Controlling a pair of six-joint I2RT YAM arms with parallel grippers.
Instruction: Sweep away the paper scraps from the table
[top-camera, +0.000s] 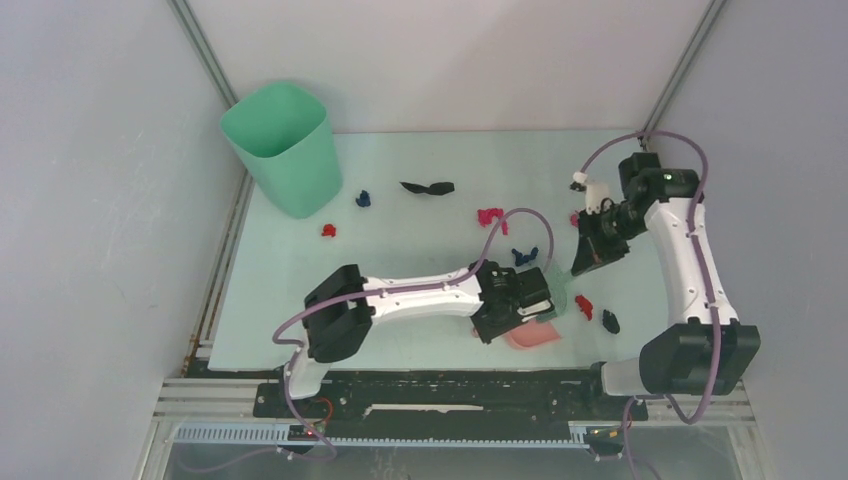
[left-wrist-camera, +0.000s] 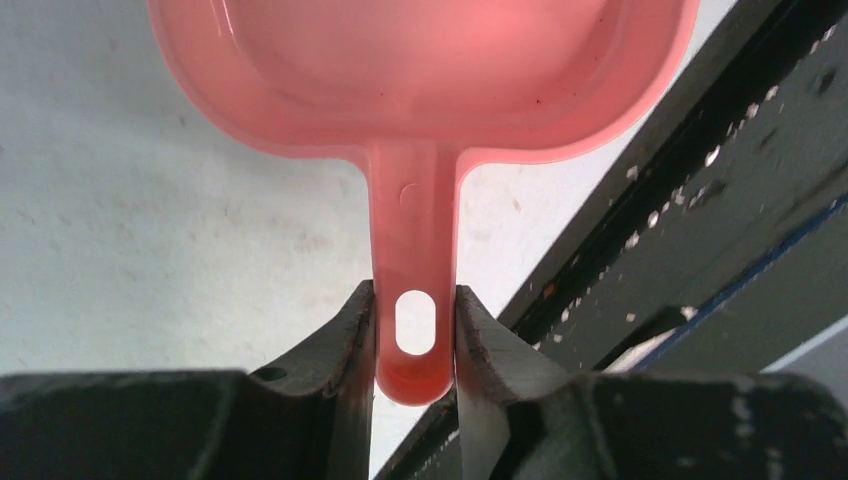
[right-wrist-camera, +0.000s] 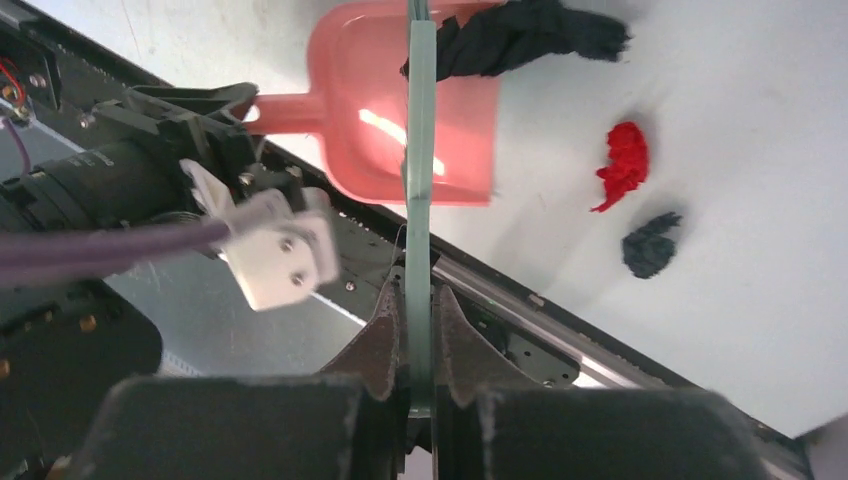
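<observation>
My left gripper is shut on the handle of the pink dustpan, which lies at the table's near edge. My right gripper is shut on the thin green brush, which reaches towards the dustpan. A black tuft sits at the brush's far end by the pan's mouth. I cannot tell if it is bristles or paper. A red scrap and a dark scrap lie right of the pan. Other scraps, blue, magenta, black and red, are spread over the table.
A tall green bin stands at the back left corner, with a blue scrap beside it. A magenta scrap lies by the right wrist. The black front rail runs close to the dustpan. Grey walls surround the table.
</observation>
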